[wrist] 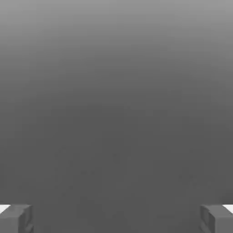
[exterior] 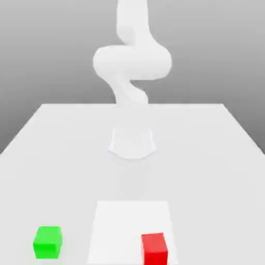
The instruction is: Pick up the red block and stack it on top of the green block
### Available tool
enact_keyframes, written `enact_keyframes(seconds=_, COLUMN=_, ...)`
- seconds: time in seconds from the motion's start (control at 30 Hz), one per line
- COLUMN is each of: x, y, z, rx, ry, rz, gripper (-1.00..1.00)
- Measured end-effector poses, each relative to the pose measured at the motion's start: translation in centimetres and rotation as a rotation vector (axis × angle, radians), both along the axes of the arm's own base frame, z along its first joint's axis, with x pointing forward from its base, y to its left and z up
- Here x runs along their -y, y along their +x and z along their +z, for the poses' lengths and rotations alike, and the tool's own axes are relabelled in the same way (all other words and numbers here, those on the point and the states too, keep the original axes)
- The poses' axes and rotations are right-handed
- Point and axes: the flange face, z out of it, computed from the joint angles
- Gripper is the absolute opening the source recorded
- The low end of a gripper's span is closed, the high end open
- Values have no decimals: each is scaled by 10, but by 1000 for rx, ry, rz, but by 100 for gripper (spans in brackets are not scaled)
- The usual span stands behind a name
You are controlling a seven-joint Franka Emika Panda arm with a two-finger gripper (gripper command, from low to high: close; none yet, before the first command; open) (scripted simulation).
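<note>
claw (wrist: 116, 219) gaping wide, holding nothing; red block (exterior: 155, 249) sitting on white patch (exterior: 129, 222), lying between 5 and 6 o'clock from arm base (exterior: 132, 145) on exterior view's clock face, reach probably heading that way

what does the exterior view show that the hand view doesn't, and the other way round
Only the exterior view: the green block, the red block partly over a white square, the table and the arm on it.
Only the hand view: the tool, its two fingers wide apart.
Both: a plain gray background.
</note>
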Motion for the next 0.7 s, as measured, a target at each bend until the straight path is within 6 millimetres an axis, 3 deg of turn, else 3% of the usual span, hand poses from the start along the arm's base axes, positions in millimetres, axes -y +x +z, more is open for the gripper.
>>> enact_keyframes(seconds=0.17, x=-8, y=59, z=-81, rx=-145, ry=-13, rz=18, gripper=0)
enact_keyframes(seconds=0.37, x=-18, y=104, z=-188, rx=-314, ry=-27, rz=43, gripper=0)
enact_keyframes(seconds=0.53, x=-27, y=123, z=-282, rx=-455, ry=-35, rz=66, gripper=0)
enact_keyframes(seconds=0.7, x=-37, y=122, z=-377, rx=-595, ry=-42, rz=93, gripper=0)
